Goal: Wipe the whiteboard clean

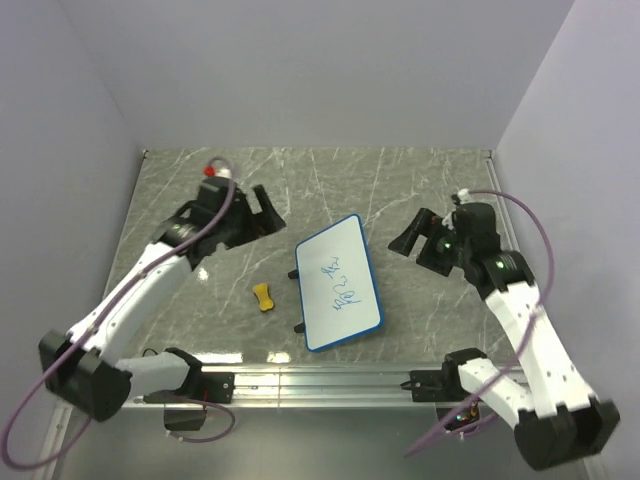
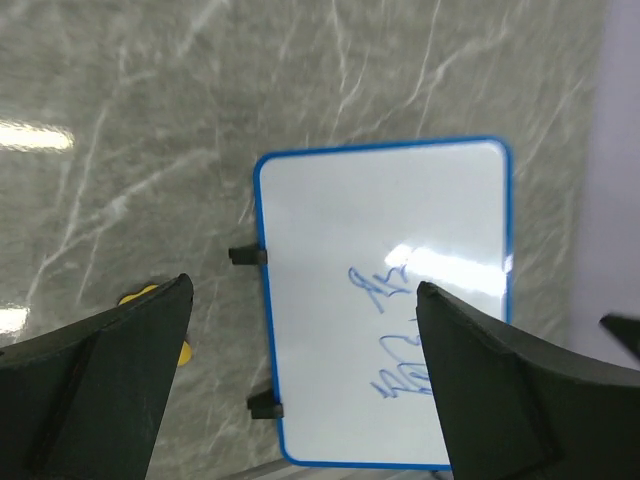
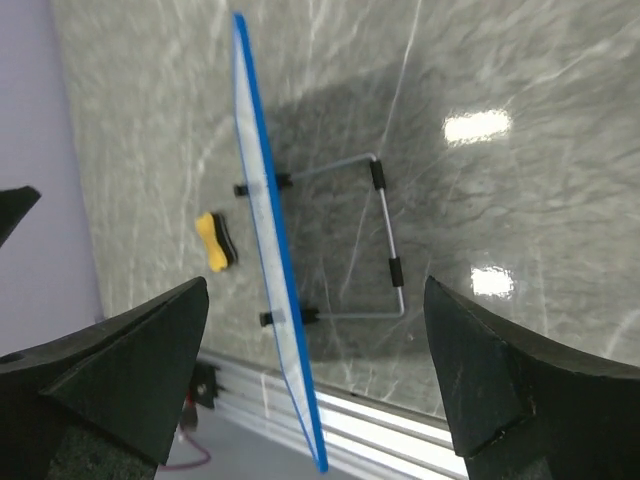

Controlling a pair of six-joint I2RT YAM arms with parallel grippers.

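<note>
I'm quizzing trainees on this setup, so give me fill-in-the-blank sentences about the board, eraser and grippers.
The whiteboard bears scribbles in ____ ink.
In the top view, the yellow eraser lies to the ____ of the whiteboard.
The left gripper and the right gripper are both ____.
Missing: blue; left; open.

**Three Cameras Around One Whiteboard**

The top camera is looking down from high above the whiteboard [image 1: 338,283], on its near side, and is taking in the whole table [image 1: 300,180] from far off. The left wrist camera is hovering left of the whiteboard and facing its written side from fairly near. The right wrist camera is sitting right of the whiteboard, seeing it almost edge-on, with the wire stand [image 3: 388,235] showing. All three views are sharing the whiteboard and the eraser [image 1: 263,297] just left of it.
</note>
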